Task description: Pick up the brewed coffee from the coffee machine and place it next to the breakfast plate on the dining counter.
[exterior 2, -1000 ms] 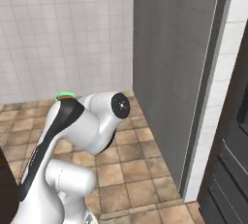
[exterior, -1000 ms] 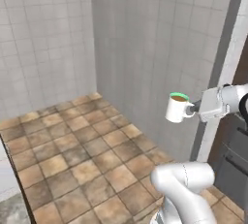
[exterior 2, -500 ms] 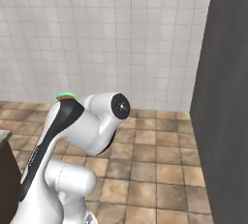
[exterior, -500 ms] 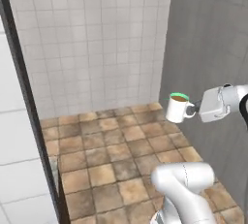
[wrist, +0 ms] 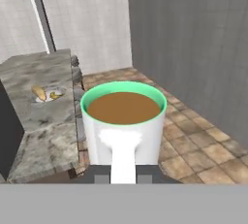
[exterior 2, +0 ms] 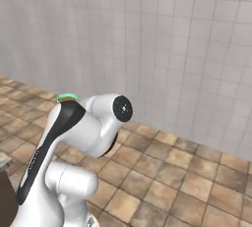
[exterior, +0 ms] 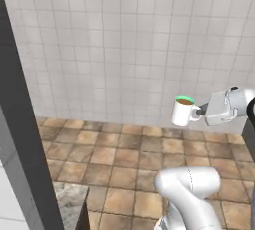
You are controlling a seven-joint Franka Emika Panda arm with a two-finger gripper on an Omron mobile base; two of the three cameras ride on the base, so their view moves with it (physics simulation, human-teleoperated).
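Your gripper (exterior: 199, 113) is clamped on the handle of the brewed coffee (exterior: 183, 110), carried upright in mid-air over the tiled floor. It's rigid but nearly full, so keep it level; the breakfast plate (wrist: 47, 93) waits on the dining counter (wrist: 41, 136) ahead.

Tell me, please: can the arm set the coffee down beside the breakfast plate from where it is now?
Probably not yet. The gripper holds the brewed coffee upright over tiled floor, and in the hand view the breakfast plate on the dining counter lies well beyond the mug. The base likely must drive closer.
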